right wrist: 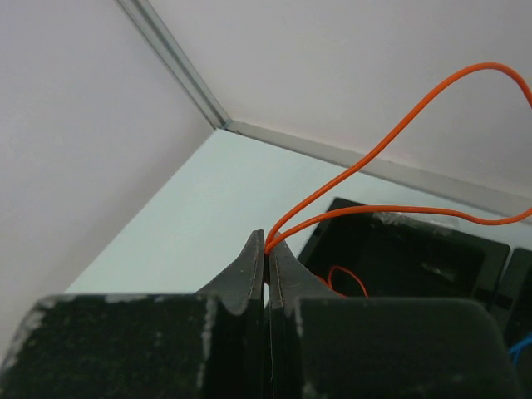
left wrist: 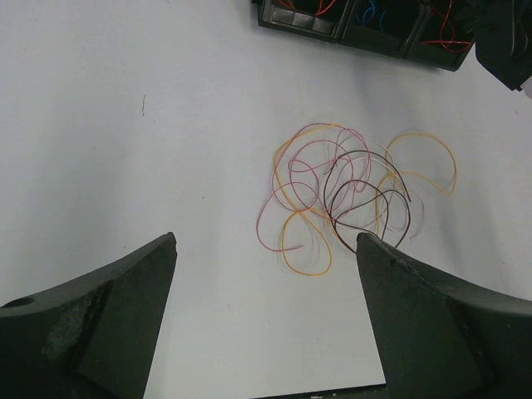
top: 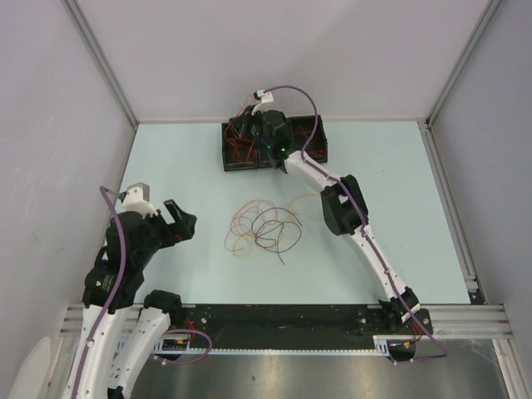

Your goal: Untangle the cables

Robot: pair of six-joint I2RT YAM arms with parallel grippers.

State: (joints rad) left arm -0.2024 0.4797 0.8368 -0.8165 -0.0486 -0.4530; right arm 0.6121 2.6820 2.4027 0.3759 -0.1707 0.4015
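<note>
A loose tangle of thin cables (top: 263, 226) in pink, orange-yellow and dark brown lies curled on the table's middle. In the left wrist view the cables (left wrist: 349, 191) lie just ahead of my left gripper (left wrist: 266, 241). That gripper (top: 181, 218) hovers to the left of the tangle, open wide and holding nothing. My right gripper (top: 248, 131) is over the black tray (top: 312, 137) at the back. In its own view the right gripper (right wrist: 266, 243) is shut on an orange cable (right wrist: 391, 133), which loops up and away to the right above the tray (right wrist: 416, 249).
The black tray (left wrist: 366, 33) has several compartments with red and blue wires inside. Grey walls with metal corner rails enclose the table on three sides. A black rail carrying the arm bases (top: 283, 320) runs along the near edge.
</note>
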